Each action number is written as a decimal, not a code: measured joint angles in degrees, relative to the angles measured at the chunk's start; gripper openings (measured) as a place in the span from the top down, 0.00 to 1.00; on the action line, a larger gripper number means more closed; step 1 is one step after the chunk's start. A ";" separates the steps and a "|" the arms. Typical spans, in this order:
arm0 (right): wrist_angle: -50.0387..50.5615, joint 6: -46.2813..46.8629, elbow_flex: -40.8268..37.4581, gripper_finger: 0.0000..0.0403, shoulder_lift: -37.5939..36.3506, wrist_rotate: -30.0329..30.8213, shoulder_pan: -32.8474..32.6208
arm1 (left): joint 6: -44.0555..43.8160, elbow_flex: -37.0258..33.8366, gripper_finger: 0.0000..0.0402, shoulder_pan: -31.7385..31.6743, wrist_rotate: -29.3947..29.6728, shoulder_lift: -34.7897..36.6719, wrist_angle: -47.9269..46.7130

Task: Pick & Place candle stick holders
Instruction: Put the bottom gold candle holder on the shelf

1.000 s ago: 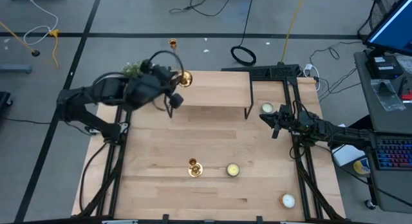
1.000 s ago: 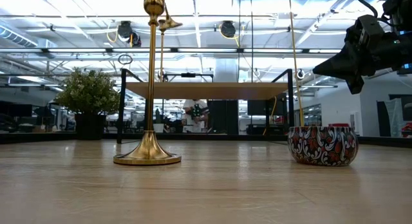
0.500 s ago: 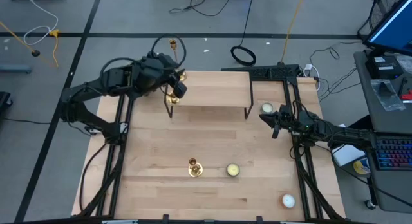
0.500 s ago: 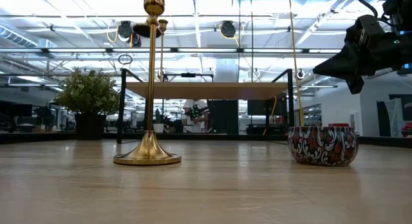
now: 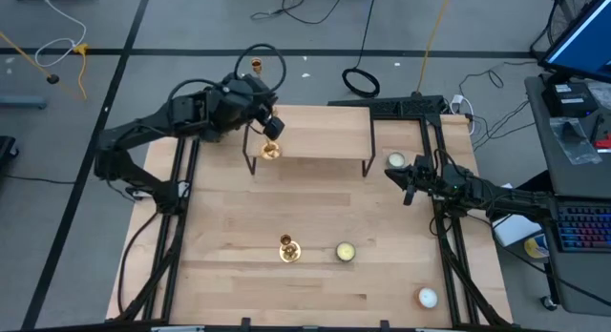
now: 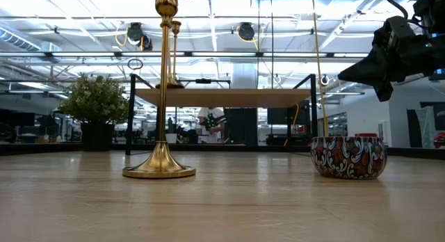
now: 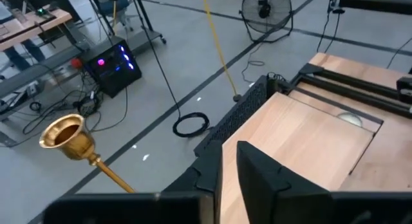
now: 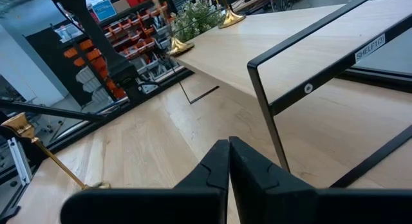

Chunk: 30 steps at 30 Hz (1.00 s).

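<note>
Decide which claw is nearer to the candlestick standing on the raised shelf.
Left. The left claw sits right by the candlestick at the shelf's left end; the right claw waits beyond its right end.

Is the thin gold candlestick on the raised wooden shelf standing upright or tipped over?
Upright. In the low view the gold candlestick rises vertically, with its round base flat on the wooden shelf.

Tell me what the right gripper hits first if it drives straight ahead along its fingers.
Probably the black metal leg of the wooden shelf; the shut right gripper aims just beside it, so it might slip underneath instead.
</note>
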<state>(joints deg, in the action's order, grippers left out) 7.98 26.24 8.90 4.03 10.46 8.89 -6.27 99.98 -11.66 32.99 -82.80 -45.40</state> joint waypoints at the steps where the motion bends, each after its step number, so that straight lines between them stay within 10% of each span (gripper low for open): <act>1: 0.01 -0.01 0.00 0.99 -0.01 0.00 0.00 | 0.20 0.00 0.91 0.17 0.02 -0.06 0.05; 30: -4.32 -1.46 0.01 0.99 0.00 4.55 -0.01 | -4.33 0.00 0.95 9.69 3.96 6.02 -1.50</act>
<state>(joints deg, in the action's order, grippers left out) 3.66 24.77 8.91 4.03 15.00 8.88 -10.59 99.98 -1.98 36.95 -76.77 -46.89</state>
